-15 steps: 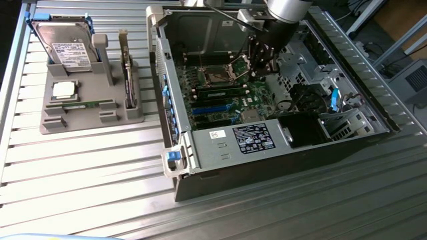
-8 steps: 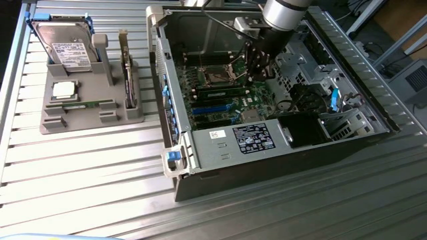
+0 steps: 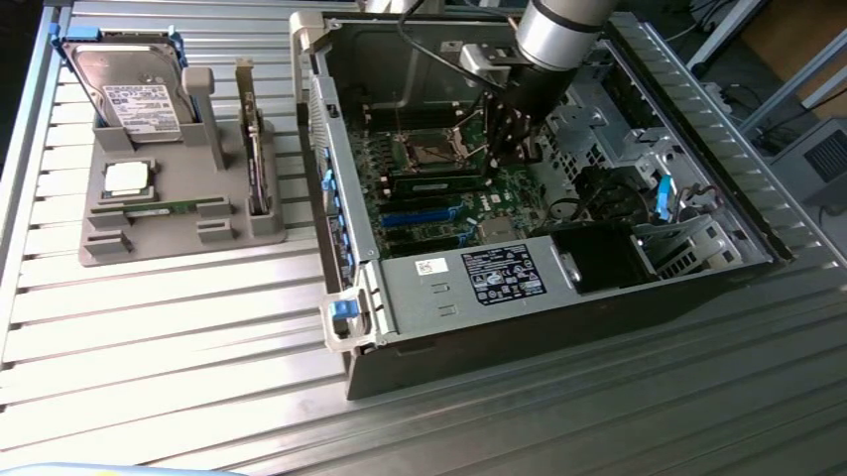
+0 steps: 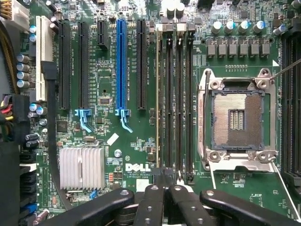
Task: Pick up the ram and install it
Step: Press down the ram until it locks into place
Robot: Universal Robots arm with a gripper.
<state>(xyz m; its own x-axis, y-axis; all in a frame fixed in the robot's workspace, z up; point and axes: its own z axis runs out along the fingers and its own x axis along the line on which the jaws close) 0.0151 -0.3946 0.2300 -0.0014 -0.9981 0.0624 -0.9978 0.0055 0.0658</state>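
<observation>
- One arm reaches down into the open computer case; its gripper hangs over the motherboard, hemmed in by the case walls and the drive cage on the exterior view's right.
- In the wrist view the gripper sits above the memory slots, just beside the empty processor socket. Its fingers press close together on a thin upright edge at the slots; I cannot tell whether this is the ram.
- Another ram stands on edge in the grey holder, well apart from the case, near a hard drive and a processor chip.
- Case and holder rest on a ribbed metal table with open room around them.
</observation>
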